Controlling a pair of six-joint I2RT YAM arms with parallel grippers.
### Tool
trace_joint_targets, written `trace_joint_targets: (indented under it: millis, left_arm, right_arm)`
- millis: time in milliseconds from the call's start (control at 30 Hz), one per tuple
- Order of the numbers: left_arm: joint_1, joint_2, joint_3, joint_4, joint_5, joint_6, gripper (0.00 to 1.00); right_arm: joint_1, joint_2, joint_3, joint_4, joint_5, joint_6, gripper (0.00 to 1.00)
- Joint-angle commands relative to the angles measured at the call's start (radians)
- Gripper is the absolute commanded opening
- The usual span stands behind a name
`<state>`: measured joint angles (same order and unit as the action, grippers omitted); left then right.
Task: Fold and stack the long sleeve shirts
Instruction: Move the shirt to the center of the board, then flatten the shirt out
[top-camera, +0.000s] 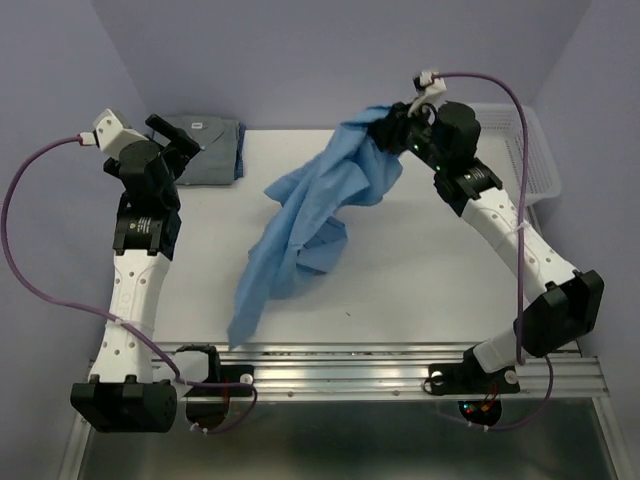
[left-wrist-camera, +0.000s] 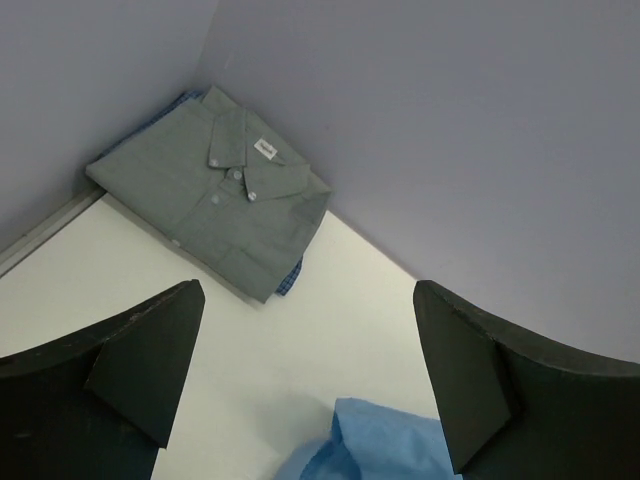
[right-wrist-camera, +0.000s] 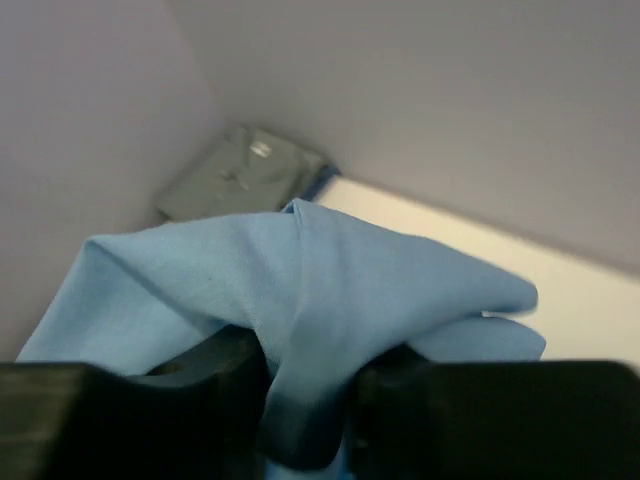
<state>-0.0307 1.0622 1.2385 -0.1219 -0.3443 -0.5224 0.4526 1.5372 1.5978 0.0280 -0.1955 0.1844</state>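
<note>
Right gripper (top-camera: 402, 128) at the far right of the counter (top-camera: 430, 280) pinches a bunch of the sky-blue shirt (top-camera: 310, 215); its wrist view shows cloth wedged between the two fingers (right-wrist-camera: 150, 400). From there the shirt hangs and trails diagonally toward the near left, its lower end lying on the counter close to the near edge. The left gripper (top-camera: 172, 142) hovers at the far left with jaws spread wide and nothing in them, just beside the grey shirt (left-wrist-camera: 215, 195), which lies folded in the far left corner against the wall.

The pinch looks narrow and holds only a fold, so the cloth could slide out and drop in a twisted heap, harder to spread flat. Dragging it leftward might also sweep the trailing end off the near edge or snag it on the left arm.

Open counter lies in the middle and near right. The white basket (top-camera: 535, 160) crowds the far right edge behind the right arm, and the walls close the far side.
</note>
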Motion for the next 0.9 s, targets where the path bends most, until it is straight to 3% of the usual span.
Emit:
trace_joint_targets:
  millis: [0, 33, 67, 100, 133, 367, 567, 867]
  left_arm:
    - [0.005, 0.044, -0.025, -0.047, 0.050, -0.021, 0.99]
    - [0.005, 0.064, -0.031, -0.053, 0.076, -0.022, 0.99]
    - [0.005, 0.071, -0.046, -0.071, 0.124, -0.028, 0.99]
    - [0.003, 0.082, -0.056, -0.082, 0.157, -0.031, 0.99]
    - [0.003, 0.096, -0.082, -0.093, 0.235, -0.025, 0.99]
    - [-0.032, 0.127, -0.284, -0.185, 0.592, -0.001, 0.99]
    - [-0.251, 0.108, -0.474, -0.251, 0.724, -0.027, 0.99]
    - [-0.435, -0.017, -0.662, -0.084, 0.915, -0.243, 0.99]
  right_arm:
    - [-0.195, -0.064, -0.252, -0.120, 0.174, 0.111, 0.45]
    - [-0.231, -0.061, -0.318, -0.152, 0.171, 0.125, 0.57]
    - [-0.271, -0.052, -0.332, -0.192, 0.189, 0.133, 0.91]
    - [-0.272, -0.049, -0.340, -0.256, 0.241, 0.113, 1.00]
    - [-0.272, -0.048, -0.348, -0.278, 0.307, 0.083, 1.00]
    - [-0.272, -0.091, -0.358, -0.342, 0.294, -0.022, 1.00]
    - [-0.272, -0.058, -0.351, -0.307, 0.263, -0.010, 1.00]
    - [-0.272, 0.009, -0.348, -0.319, 0.404, 0.024, 1.00]
